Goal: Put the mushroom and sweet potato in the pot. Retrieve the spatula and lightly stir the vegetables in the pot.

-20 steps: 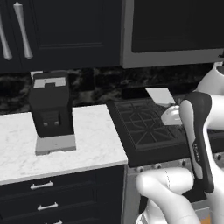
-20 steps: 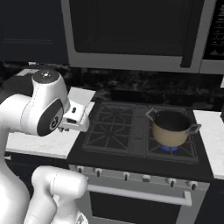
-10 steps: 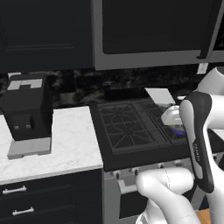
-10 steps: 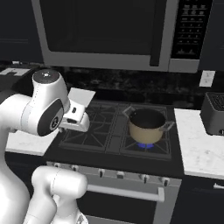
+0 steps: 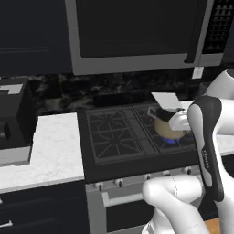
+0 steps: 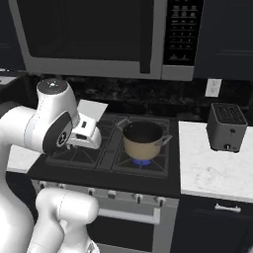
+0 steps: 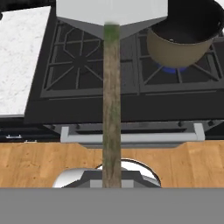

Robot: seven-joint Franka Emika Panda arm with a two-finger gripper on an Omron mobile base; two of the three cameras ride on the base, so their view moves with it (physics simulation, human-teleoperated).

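My gripper [image 6: 85, 134] is shut on the spatula and holds it above the left burners of the stove. In the hand view the thin handle [image 7: 111, 100] runs straight up from the gripper [image 7: 111, 181] to the light grey blade [image 7: 111, 11]. The blade [image 6: 92, 109] points toward the back wall, and it also shows in the left base view [image 5: 167, 99]. The tan pot [image 6: 142, 141] stands on the front right burner over a blue flame, just right of the spatula. Its inside [image 7: 188, 17] looks dark. The mushroom and the sweet potato are out of view.
A black gas stove [image 6: 99, 153] lies under the hand, with a microwave [image 6: 99, 34] above it. A grey toaster [image 6: 226, 127] stands on the white counter [image 6: 212, 170] at the right. A black appliance [image 5: 11, 123] sits on the left counter [image 5: 52, 151]. Wooden floor [image 7: 43, 162] shows below.
The whole scene has slid left in both base views, so the base has driven right. The stove and pot now sit before the arm. The arm's pose with the spatula is unchanged.
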